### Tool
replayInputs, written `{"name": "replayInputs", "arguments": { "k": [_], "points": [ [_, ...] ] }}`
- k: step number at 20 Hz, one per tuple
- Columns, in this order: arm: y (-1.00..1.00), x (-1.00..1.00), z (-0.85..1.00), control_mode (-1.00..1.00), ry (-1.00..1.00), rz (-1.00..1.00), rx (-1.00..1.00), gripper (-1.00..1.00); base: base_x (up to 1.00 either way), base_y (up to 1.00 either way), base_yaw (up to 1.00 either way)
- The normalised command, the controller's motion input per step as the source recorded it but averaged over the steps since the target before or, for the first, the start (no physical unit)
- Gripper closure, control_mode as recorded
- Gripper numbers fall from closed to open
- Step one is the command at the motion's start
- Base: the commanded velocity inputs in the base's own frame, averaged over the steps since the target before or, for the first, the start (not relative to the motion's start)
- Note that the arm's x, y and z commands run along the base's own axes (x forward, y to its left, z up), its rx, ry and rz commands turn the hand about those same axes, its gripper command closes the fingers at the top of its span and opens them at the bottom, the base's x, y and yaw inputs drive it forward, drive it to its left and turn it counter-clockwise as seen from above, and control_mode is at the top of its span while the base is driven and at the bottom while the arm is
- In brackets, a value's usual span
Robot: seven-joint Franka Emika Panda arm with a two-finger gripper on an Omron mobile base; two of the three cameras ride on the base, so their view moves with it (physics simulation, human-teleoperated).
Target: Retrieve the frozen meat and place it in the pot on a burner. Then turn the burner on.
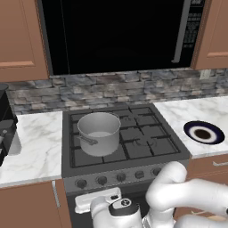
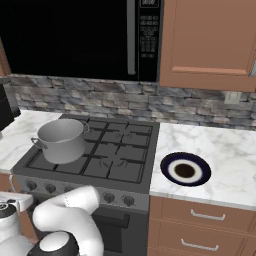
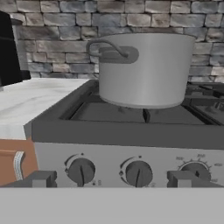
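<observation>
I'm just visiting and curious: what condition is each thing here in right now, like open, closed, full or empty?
Pot: upright on the stove's front left burner, empty.
Stove: no flame showing.
Microwave: door closed.
Plate: flat on the right counter, something dark at its centre.
Gripper: open, holding nothing, in front of the stove knobs.

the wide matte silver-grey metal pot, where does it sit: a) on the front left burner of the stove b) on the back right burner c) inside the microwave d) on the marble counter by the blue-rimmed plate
a: the wide matte silver-grey metal pot stands on the dark stove, on its front left grate, just above the leftmost knobs.
</observation>
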Motion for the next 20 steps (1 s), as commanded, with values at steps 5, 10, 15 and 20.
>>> {"name": "replayInputs", "arguments": {
  "k": [5,10,15,20],
  "points": [
    [0.27,0.01,-0.03,-1.0,0.0,-0.09,0.0,-1.0,0.0,0.0,0.0],
    [0.13,0.0,-0.11,-1.0,0.0,-0.01,0.0,-1.0,0.0,0.0,0.0],
    [0.0,0.0,-0.07,-1.0,0.0,0.0,0.0,-1.0,0.0,0.0,0.0],
    [-0.06,0.04,0.0,-1.0,0.03,0.0,0.0,-1.0,0.0,0.0,0.0]
  ]
}}
